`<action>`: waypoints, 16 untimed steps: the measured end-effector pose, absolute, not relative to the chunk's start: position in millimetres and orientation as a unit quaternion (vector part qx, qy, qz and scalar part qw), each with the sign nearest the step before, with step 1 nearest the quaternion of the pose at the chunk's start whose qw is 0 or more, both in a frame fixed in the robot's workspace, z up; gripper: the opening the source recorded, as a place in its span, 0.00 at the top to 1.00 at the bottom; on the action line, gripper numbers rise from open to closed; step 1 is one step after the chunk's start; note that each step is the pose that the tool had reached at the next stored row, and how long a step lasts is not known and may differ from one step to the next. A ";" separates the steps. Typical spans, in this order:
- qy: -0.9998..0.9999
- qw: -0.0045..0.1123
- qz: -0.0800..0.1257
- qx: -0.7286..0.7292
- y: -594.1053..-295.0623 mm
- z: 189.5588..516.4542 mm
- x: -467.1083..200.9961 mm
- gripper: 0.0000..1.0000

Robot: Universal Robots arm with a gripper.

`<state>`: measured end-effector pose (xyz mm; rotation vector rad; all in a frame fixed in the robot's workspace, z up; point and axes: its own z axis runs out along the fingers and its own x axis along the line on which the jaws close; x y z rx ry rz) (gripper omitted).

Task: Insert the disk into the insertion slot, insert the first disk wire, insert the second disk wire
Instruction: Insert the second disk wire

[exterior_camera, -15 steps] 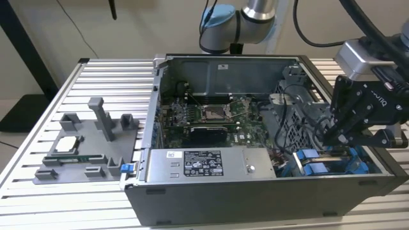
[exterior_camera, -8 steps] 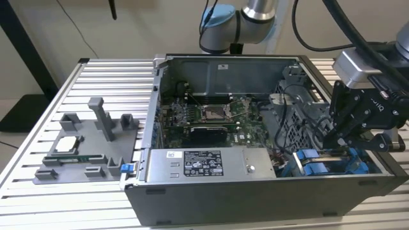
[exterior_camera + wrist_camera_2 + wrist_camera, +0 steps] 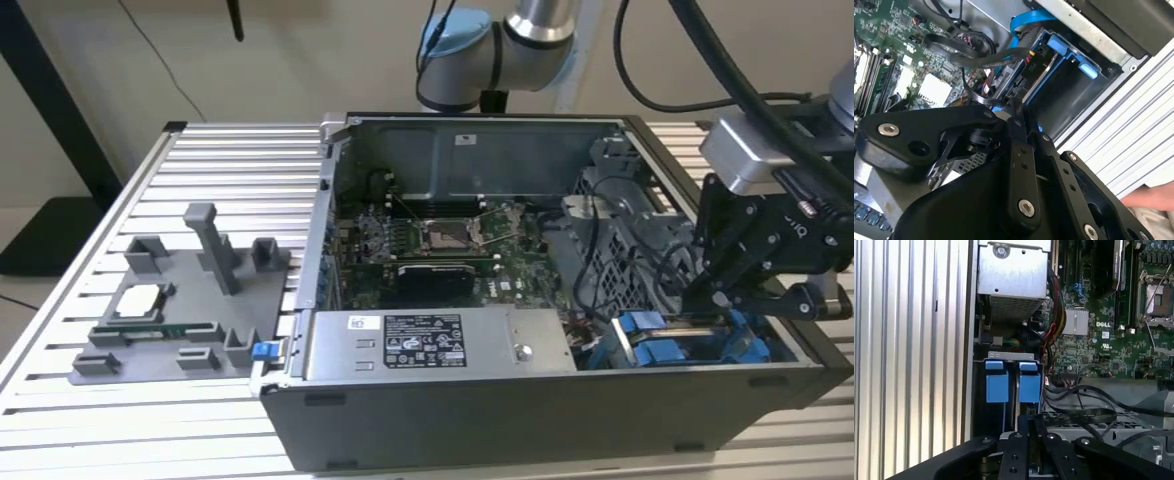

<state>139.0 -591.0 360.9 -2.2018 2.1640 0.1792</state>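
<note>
The insertion slot (image 3: 1076, 97) is a grey bay with blue fittings (image 3: 997, 385) at the case's front corner on the exterior view's right (image 3: 694, 345). A silver-grey edge of the disk (image 3: 1041, 70) stands in blue plastic beside the bay's open part. A black wire plug (image 3: 1032, 59) lies at the disk's end, and a blue flat wire (image 3: 1026, 22) curves above it. My gripper (image 3: 710, 300) hangs right over the bay, its black fingers (image 3: 1030, 427) pressed together; in the second wrist view the gripper (image 3: 1015, 106) ends beside a black wire loop. What lies between the tips is hidden.
The open case (image 3: 534, 420) holds the motherboard (image 3: 441, 240), a silver power-supply box (image 3: 441, 345) and a bundle of black cables (image 3: 1089, 405). A grey fixture with parts (image 3: 174, 310) sits on the slatted table. A person's hand (image 3: 1154, 197) rests outside the case.
</note>
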 end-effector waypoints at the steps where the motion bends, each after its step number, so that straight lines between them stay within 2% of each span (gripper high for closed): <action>1: 0.700 0.025 0.059 -0.712 -591.0 361.0 139.0 1.00; 16: 0.699 0.029 0.055 -0.712 -581.7 350.9 139.8 1.00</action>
